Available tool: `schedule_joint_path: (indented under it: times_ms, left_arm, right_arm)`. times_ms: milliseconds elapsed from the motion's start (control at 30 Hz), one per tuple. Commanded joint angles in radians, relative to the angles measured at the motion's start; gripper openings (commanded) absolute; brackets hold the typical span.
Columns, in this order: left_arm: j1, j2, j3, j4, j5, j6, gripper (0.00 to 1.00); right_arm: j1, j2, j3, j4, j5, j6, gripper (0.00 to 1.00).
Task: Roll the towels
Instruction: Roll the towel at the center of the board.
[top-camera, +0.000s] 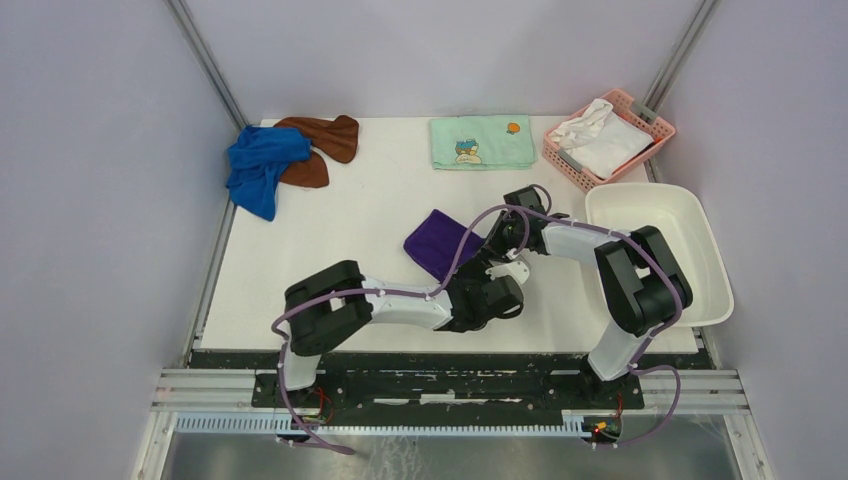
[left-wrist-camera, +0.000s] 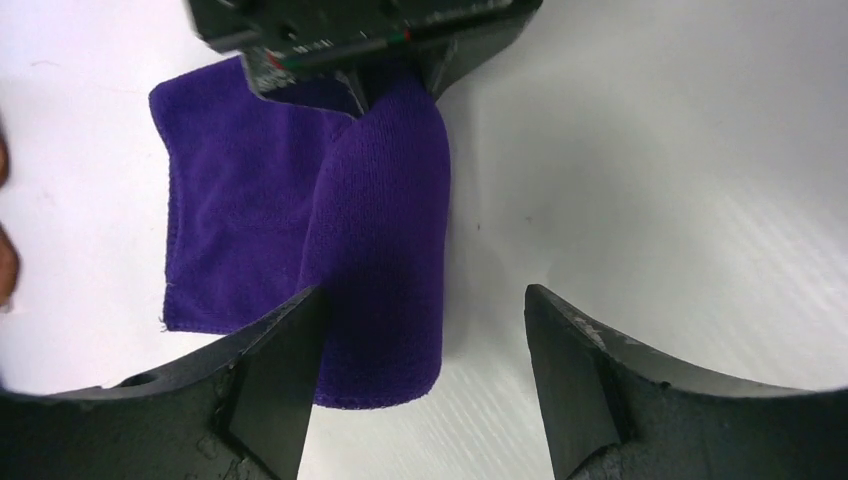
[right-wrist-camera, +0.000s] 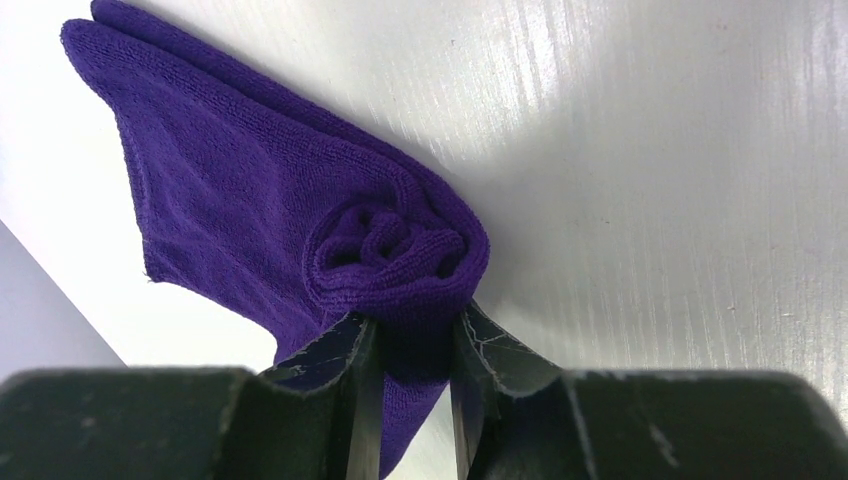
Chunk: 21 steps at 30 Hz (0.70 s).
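Note:
The dark purple towel (top-camera: 438, 243) lies mid-table, partly rolled. In the right wrist view its rolled end (right-wrist-camera: 395, 255) is pinched between my right gripper (right-wrist-camera: 412, 335), which is shut on it. My left gripper (left-wrist-camera: 420, 340) is open at the roll's near end (left-wrist-camera: 385, 260); its left finger (left-wrist-camera: 275, 380) touches the cloth and its right finger stands apart on bare table. Both grippers meet at the towel's right edge in the top view, the left (top-camera: 492, 283) and the right (top-camera: 512, 222). The royal blue towel (top-camera: 258, 165) and rust-brown towel (top-camera: 322, 140) lie crumpled at the back left.
A pale green cartoon-print towel (top-camera: 482, 141) lies flat at the back centre. A pink basket (top-camera: 652, 122) holding a white cloth (top-camera: 600, 138) stands at the back right. A white tub (top-camera: 700, 250) sits at the right edge.

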Motion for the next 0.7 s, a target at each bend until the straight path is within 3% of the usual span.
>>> schedule_joint_path:
  times_ms: [0,267,433,533,567,667]
  left_arm:
    - [0.005,0.05,0.045,0.045,-0.11,0.131,0.78]
    - [0.014,0.161,0.074,-0.032,-0.099,0.103,0.65]
    - [0.066,0.149,0.066,-0.066,-0.007,0.058,0.46]
    - [0.093,0.102,0.047,-0.058,0.094,0.022,0.31]
    - [0.126,0.062,0.04,-0.063,0.224,-0.017,0.21]
    - [0.189,0.022,0.032,-0.069,0.431,-0.089,0.19]
  right_arm:
    - [0.002,0.013,-0.002,-0.109,0.03,-0.025,0.32]
    - [0.003,0.003,-0.004,-0.105,0.013,-0.026,0.32]
    - [-0.003,-0.039,-0.016,-0.066,-0.016,-0.035,0.33]
    - [-0.016,-0.077,-0.045,-0.002,-0.046,-0.041,0.39]
    - [-0.035,-0.124,-0.079,0.077,-0.079,-0.045,0.46]
    - [-0.062,-0.182,-0.11,0.135,-0.103,-0.059,0.56]
